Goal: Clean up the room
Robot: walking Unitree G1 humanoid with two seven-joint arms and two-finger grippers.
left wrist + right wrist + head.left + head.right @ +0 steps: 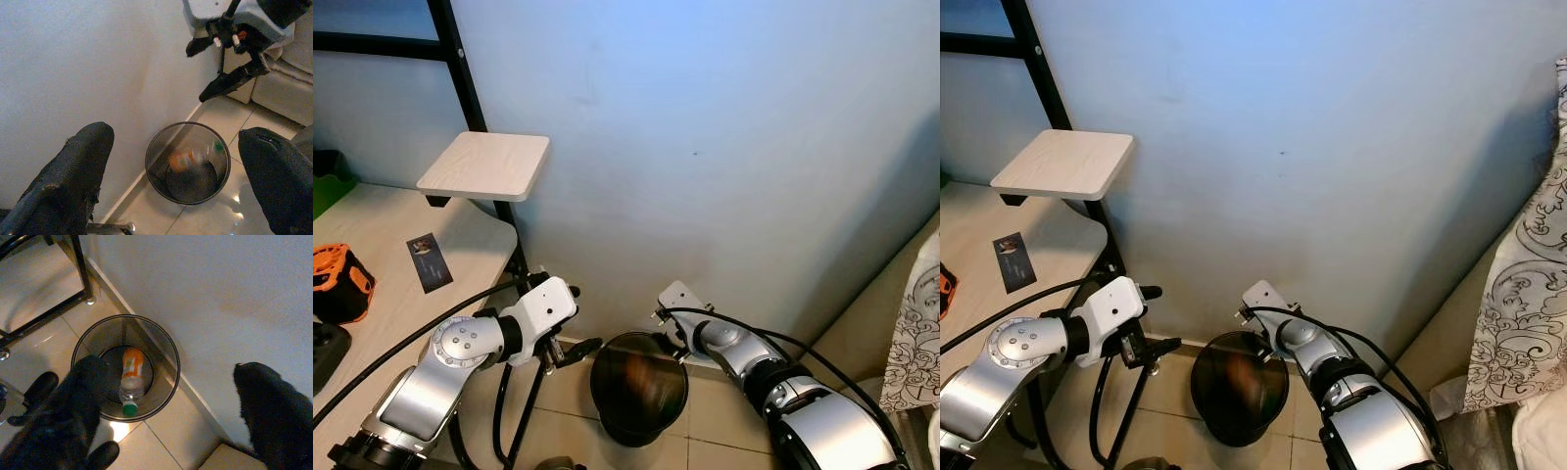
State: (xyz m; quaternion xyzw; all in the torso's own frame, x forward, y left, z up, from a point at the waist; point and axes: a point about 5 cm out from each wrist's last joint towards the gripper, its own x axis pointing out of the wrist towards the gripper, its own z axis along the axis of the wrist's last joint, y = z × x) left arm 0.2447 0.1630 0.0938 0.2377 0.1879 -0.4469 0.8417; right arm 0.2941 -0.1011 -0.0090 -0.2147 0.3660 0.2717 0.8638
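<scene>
Right wrist view: a plastic bottle [131, 382] with an orange label and green cap lies on its side on the bottom of the round black waste bin [168, 352]. The bin stands on the tiled floor [166, 440], its rim close to the pale blue wall [724, 147]. The right gripper [166, 396] hangs above the bin with its fingers spread wide and nothing between them. The left gripper [171, 171] is also above the bin, on the side facing the desk [382, 255]; its fingers are wide apart and empty. Left of the bin, the desk carries a dark card [429, 262] and an orange-and-black device [340, 282]. A small wooden shelf [487, 164] projects above the desk. Right of the bin, patterned fabric [1523, 284] hangs at the frame edge.
</scene>
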